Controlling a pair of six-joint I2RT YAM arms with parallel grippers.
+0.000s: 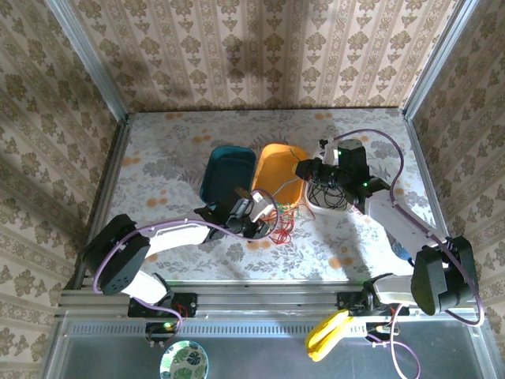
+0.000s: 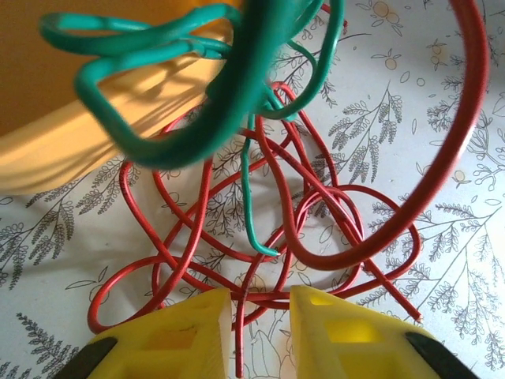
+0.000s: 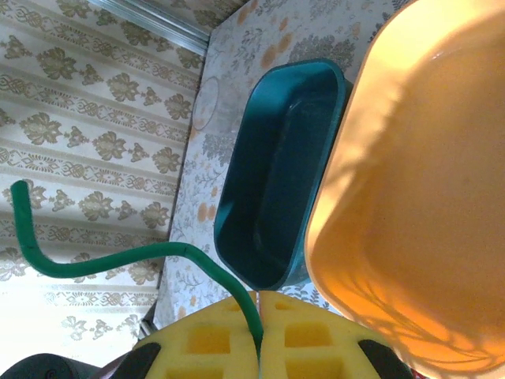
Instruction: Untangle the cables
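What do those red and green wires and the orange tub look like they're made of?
The red cable and green cable: likely wire in smooth, faintly shiny plastic insulation; they hold springy loops and bends. The orange tub: moulded plastic, it seems, glossy, with soft highlights on rounded walls.

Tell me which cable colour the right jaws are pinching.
The green cable: it runs straight into the shut right gripper. The red cables lie in a loose heap in front of the left gripper.
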